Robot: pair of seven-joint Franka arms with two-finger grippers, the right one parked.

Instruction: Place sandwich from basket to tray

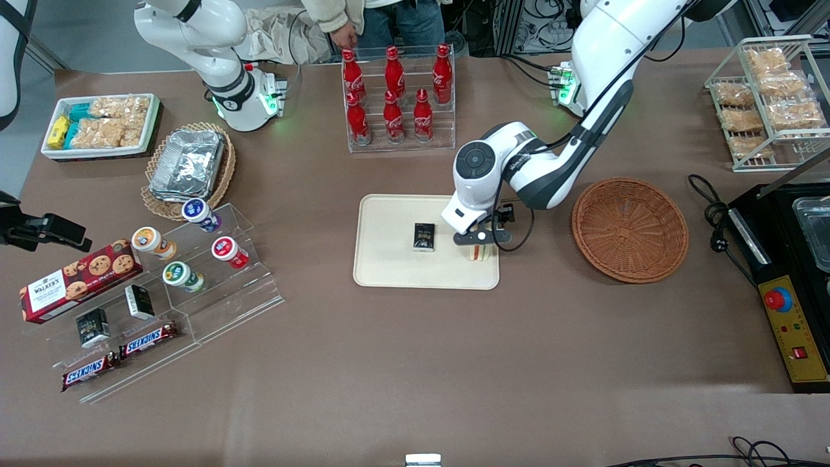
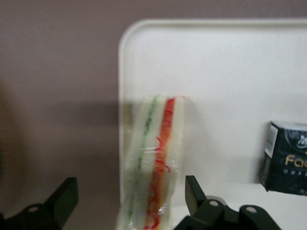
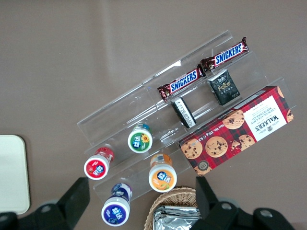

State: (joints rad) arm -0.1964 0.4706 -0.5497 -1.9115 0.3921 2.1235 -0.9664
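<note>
Down at the tray (image 1: 395,272), the claw (image 1: 478,245) hung low over the edge nearest the working arm's end of the desk (image 1: 415,363), with its two fingers (image 2: 194,191) spread apart and nothing pinched between them. The sandwich (image 2: 156,158) stood on its edge between those fingers without either one touching it, as the left wrist view showed: a gap lay on each side of the bread. It sat on the tray right at the rim, its clear wrapping catching the light, with a green stripe and a red-orange stripe of filling running along the cut face. From the front view only a small part of the sandwich showed under the claw.

Also on the tray, nearer its middle and apart from the sandwich, stood a small black box (image 1: 424,236) with gold lettering.

The reddish-brown basket (image 1: 629,229) lay on the desk beside the tray, toward the working arm's end, and held nothing. The working arm (image 1: 551,168) reached over the strip of desk between the basket and the tray.

Farther from the front camera than the tray stood a clear rack of red cola bottles (image 1: 394,91). Toward the parked arm's end lay a pale wicker basket with foil containers (image 1: 188,163) and a clear stepped stand (image 1: 194,285) carrying small cups and chocolate bars.
</note>
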